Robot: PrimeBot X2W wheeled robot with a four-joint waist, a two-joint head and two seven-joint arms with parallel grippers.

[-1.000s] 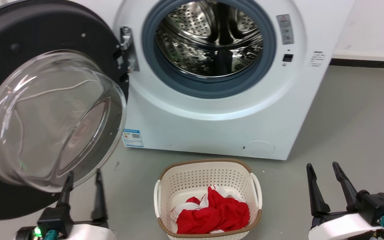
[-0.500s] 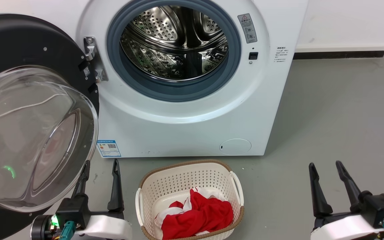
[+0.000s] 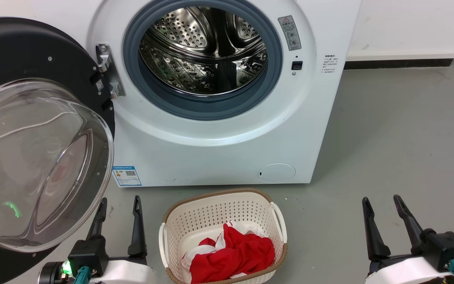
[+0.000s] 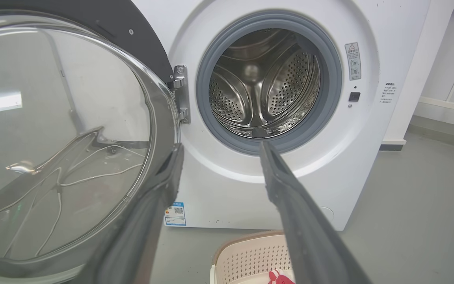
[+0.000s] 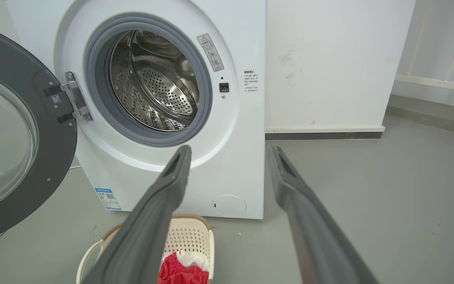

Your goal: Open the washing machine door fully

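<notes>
Head view: the washing machine door [image 3: 34, 157] stands wide just beside the left end effector [image 3: 120, 199], fingers parted, empty.

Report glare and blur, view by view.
Head view: green glint and pale streaks on the door glass, drum gleams. Left wrist view: bright glare patch on the door glass; left fingers blurred. Right wrist view: right fingers blurred.
</notes>
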